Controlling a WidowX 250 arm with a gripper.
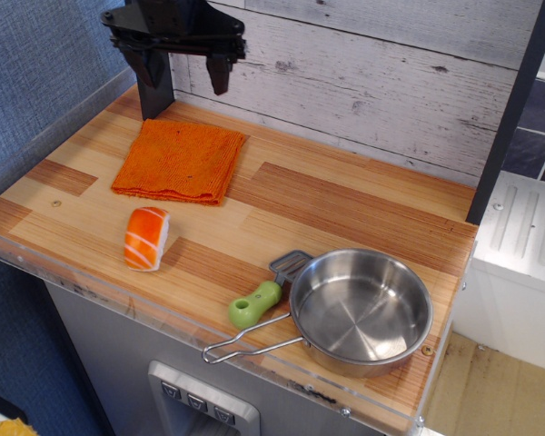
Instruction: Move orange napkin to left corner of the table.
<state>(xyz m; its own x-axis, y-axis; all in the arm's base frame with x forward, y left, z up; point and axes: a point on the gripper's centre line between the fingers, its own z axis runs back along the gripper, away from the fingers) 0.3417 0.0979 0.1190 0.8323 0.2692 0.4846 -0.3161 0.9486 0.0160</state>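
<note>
My gripper [185,71], in the upper left of the frame, is matte black all over, and only its lower part shows before the top edge cuts it off. A flat, wide crossbar spans its width, and two short, blocky fingers [220,73] hang from it, each narrowing to a blunt tip. The finger nearer the left edge looks thicker and squarer than the other, and despite the black finish I can pick out screw heads on the crossbar.
</note>
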